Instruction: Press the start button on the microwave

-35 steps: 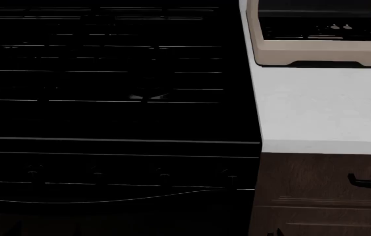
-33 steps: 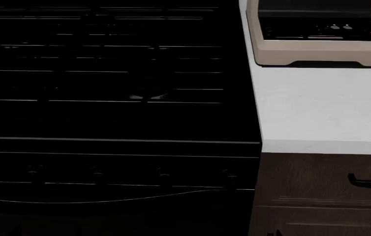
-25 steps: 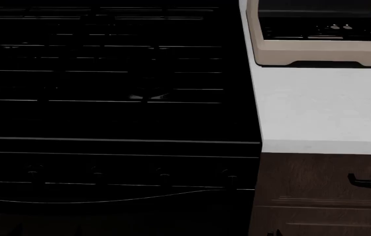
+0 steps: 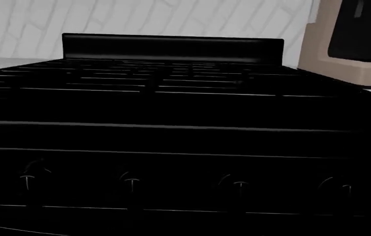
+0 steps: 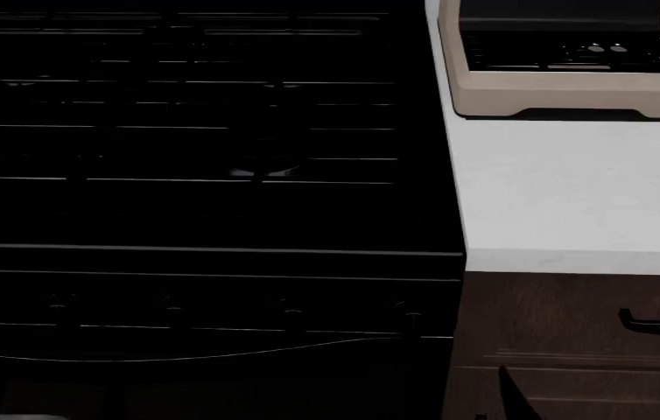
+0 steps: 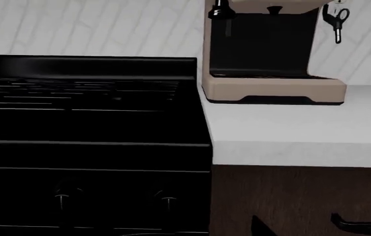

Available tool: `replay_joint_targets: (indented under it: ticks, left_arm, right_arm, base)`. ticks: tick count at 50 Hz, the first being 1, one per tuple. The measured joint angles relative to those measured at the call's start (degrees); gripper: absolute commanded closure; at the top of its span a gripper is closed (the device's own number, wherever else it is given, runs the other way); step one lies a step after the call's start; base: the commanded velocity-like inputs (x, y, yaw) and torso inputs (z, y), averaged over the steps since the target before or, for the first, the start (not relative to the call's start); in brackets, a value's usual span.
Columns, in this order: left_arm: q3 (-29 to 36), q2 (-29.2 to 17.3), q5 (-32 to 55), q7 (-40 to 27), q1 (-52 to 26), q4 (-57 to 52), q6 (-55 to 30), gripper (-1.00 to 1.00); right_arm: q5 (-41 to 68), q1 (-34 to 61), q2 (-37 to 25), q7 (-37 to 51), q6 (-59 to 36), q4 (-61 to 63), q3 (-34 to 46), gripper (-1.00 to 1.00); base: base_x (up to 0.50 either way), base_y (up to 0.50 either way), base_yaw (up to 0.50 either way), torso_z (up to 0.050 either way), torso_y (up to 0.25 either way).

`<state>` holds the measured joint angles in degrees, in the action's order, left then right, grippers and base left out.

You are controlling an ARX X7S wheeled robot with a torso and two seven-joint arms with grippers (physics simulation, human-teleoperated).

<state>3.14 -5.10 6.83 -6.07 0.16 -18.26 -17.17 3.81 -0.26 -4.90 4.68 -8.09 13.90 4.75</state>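
The microwave and its start button are out of view in every frame. A dark pointed fingertip of my right gripper shows at the edge of the right wrist view, in front of the brown cabinet. The same dark tip shows at the bottom of the head view, right of the stove's corner. From this tip alone I cannot tell how the jaws stand. My left gripper shows at the bottom left of the head view; its wrist view faces the stove front from close by.
A black stove fills the left, with a row of knobs on its front. A white counter lies to its right, bearing a beige coffee machine. Below it is a brown drawer with a black handle.
A dark pointed tip of the right gripper has risen into the bottom of the head view, right of the stove. The left gripper has also risen, at the bottom left. Nothing else has moved.
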Motion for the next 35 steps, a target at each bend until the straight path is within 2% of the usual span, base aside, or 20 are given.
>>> replay_joint_targets:
  ticks: [10,18,35]
  left_arm:
    - [-1.2,-2.1,3.3,-1.3,-10.2,-8.3,-16.5,-1.0]
    - [-2.2,-3.1,5.1,-2.1,-18.0,-10.4,-25.0,-1.0]
    - [-3.0,-3.7,7.4,-3.0,-23.5,-10.9,-31.5,-1.0]
  right_arm:
    - [1.4,6.6,-2.8,-0.1,-14.4,12.2,0.2,-1.0]
    - [3.1,12.9,-4.1,-0.4,-23.8,17.9,-0.2,-1.0]
    - [6.0,18.3,-4.8,-0.9,-30.6,21.7,-0.7,-1.0]
  base:
    - [0.0,0.0,0.0,0.0,0.0]
    - [0.0,0.0,0.0,0.0,0.0]
    - [0.48,0.03,0.0,0.0,0.0]
